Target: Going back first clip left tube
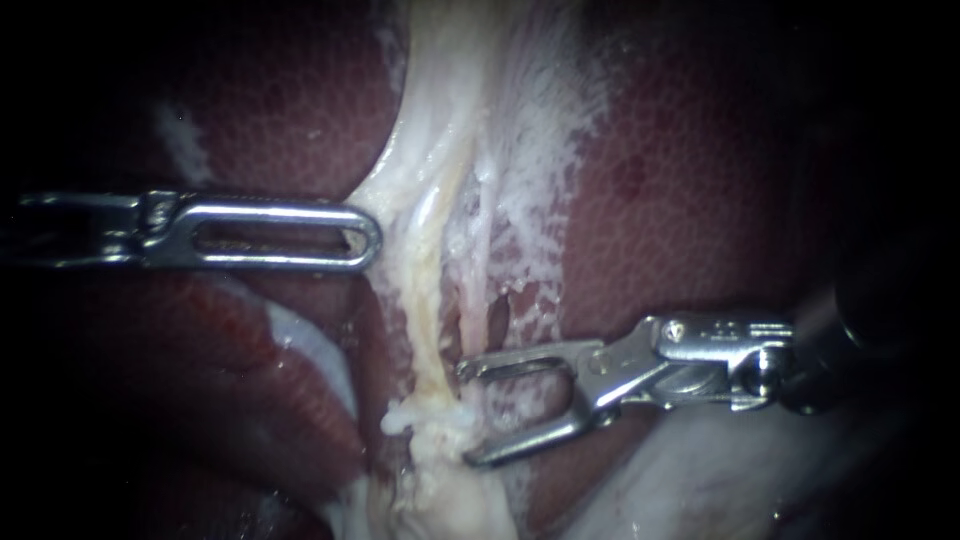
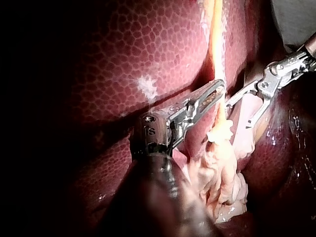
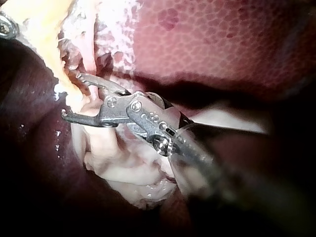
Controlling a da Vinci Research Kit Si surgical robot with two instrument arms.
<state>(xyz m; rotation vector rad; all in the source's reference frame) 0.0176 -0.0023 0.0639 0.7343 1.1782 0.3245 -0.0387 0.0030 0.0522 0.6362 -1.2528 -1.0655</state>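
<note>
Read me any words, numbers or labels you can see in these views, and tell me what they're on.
No readable text.
On the right instrument: faint engraved marks on the metal, too small to read.
On the left instrument: likewise, too small to read.
On the liver and other tissue: none.

L tool [image 1: 372, 238] shaft runs off endoscope view at 9 o'clock; R tool [image 1: 468, 414] shaft fades into dark twd 3 o'clock. Wrist views blur own shafts near cam. Tube [image 1: 432, 330] end at 6 o'clock buried in tissue clump [image 1: 440, 445].
</note>
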